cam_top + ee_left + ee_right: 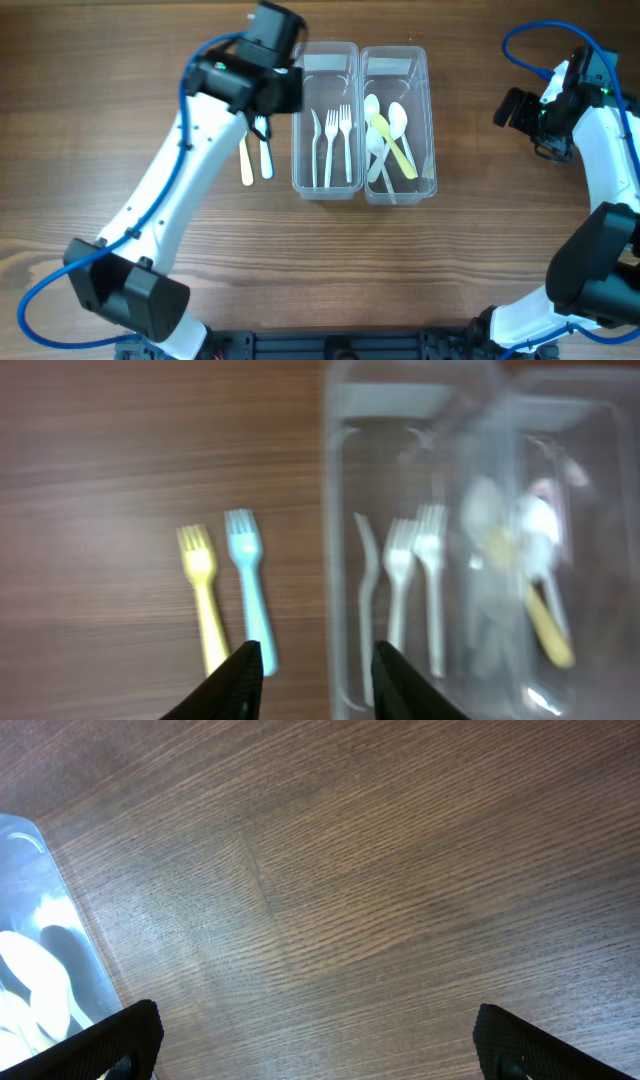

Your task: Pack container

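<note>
Cutlery is mostly packed, as far as we can see: two white forks and a white knife lie in the left clear container, and white and yellow spoons are heaped in the right container set close beside it. What we judge is left are the yellow fork and the blue fork, which lie side by side on the table just beside the fork container. The left gripper hangs over those two forks, pointing down with its fingers apart and empty, one fingertip near the blue fork's handle. The right gripper sits well away toward the table's right side, spread wide above the wood and holding nothing.
</note>
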Tool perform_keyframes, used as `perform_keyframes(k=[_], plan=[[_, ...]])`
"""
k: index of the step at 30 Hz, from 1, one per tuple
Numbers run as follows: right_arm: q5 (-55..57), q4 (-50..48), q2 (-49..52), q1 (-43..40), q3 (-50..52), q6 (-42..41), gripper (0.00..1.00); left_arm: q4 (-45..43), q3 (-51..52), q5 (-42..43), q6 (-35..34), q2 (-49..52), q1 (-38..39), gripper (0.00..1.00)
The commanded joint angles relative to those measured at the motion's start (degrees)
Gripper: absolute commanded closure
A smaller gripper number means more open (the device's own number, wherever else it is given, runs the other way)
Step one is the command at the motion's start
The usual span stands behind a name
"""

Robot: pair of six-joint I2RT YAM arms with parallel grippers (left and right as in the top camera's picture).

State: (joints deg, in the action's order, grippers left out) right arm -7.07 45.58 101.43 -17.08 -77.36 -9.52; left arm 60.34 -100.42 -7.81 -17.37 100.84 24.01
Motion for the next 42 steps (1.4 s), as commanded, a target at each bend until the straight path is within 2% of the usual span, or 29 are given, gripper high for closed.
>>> perform_keyframes(k=[1, 4, 8, 12, 15, 21, 23, 26, 30, 33, 36, 39, 42], plan=[[-0.5, -0.1, 0.7, 0.2, 0.0, 0.1, 0.01, -0.3, 5.3, -0.5, -0.2, 4.4, -8.2, 0.58], [-0.5, -0.1, 0.7, 0.2, 0.0, 0.1, 0.01, -1.6, 9.2, 4.8, -0.2, 11.0, -12.3, 0.56], [-0.5, 0.1, 0.7, 0.2, 0.0, 0.1, 0.0, -5.0, 9.4, 5.2, 0.7, 19.6, -12.9, 0.54], [-0.5, 0.4, 0.7, 0.2, 0.0, 0.1, 0.01, -6.3, 9.4, 5.2, 0.7, 22.3, -12.9, 0.54], [-0.5, 0.4, 0.7, 0.2, 0.0, 0.1, 0.01, -6.9, 9.4, 5.2, 0.6, 23.5, -12.9, 0.6], [-0.5, 0.3, 0.7, 0.2, 0.0, 0.2, 0.01, -8.1, 9.4, 4.8, 0.7, 25.7, -13.0, 0.6], [-0.5, 0.4, 0.7, 0.2, 0.0, 0.2, 0.0, -8.3, 9.5, 4.7, 0.7, 25.7, -13.4, 0.64], [-0.5, 0.6, 0.7, 0.2, 0.0, 0.2, 0.01, -7.3, 9.8, 4.8, 0.6, 25.7, -14.9, 0.77], [-0.5, 0.5, 0.7, 0.2, 0.0, 0.1, 0.01, -4.8, 9.8, 4.8, 0.7, 25.7, -15.8, 0.85], [-0.5, 0.6, 0.7, 0.2, 0.0, 0.1, 0.01, -2.7, 9.8, 4.8, 0.7, 24.6, -15.8, 0.87], [-0.5, 0.6, 0.7, 0.2, 0.0, 0.1, 0.0, -1.3, 9.0, 4.8, 0.6, 19.5, -15.6, 0.88], [-0.5, 0.5, 0.7, 0.2, 0.0, 0.1, 0.0, 2.4, 3.8, 5.1, 0.6, 9.5, -12.7, 0.89], [-0.5, 0.5, 0.7, 0.2, 0.0, 0.2, 0.01, -0.4, 1.6, 5.2, 0.6, -0.7, -6.2, 0.91]])
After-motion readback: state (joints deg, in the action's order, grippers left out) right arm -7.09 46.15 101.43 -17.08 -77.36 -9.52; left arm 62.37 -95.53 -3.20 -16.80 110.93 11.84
